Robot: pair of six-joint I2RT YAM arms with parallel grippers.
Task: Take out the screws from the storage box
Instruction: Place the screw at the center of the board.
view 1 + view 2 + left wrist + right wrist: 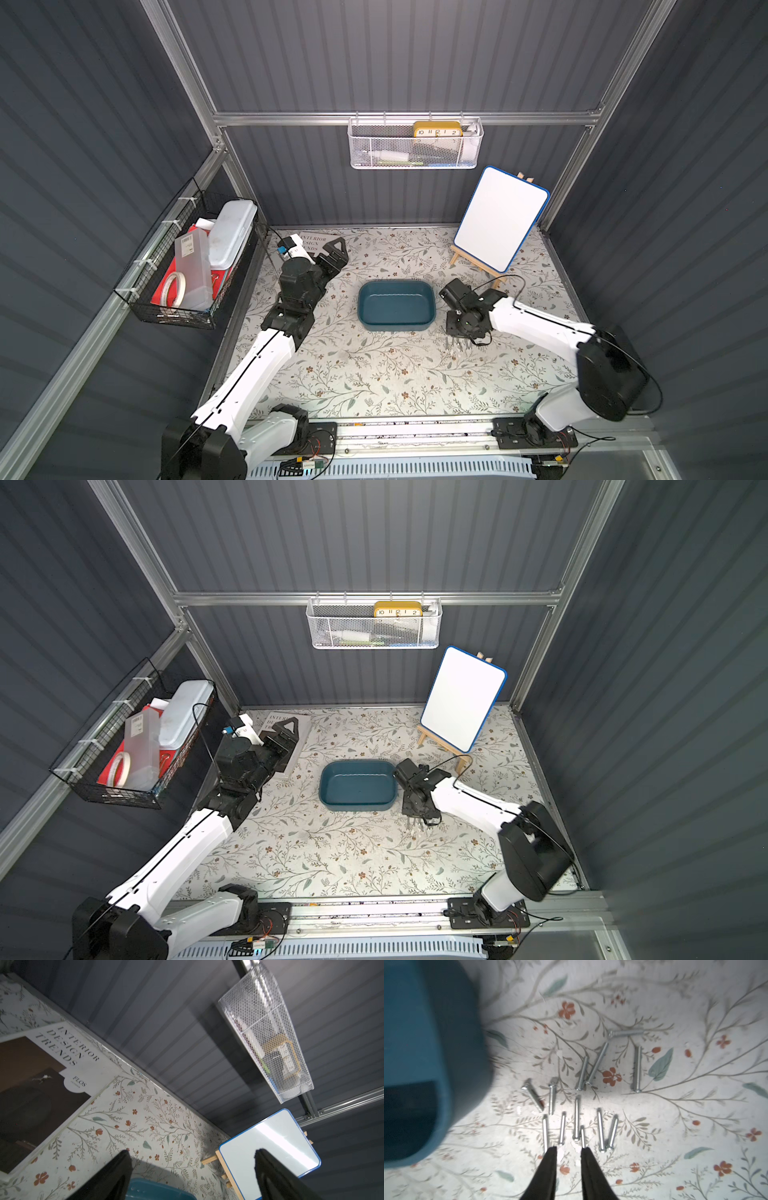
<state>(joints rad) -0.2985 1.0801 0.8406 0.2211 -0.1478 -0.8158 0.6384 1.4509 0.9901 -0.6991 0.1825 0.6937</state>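
Right gripper (pixel 568 1150) slightly parted, gripping nothing, over twelve screws (pixel 576 1118) beside one storage box (pixel 425 1022). Left gripper (pixel 191 1153) spread wide over one magazine (pixel 31 1084).

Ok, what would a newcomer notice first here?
The empty teal box sits mid-table. Beside it a dozen silvery screws lie on the floral mat, the right gripper at their edge, jaws slightly apart, holding nothing. A whiteboard stands on an easel behind.

Right wrist view crops the storage box (pixel 429 1043).
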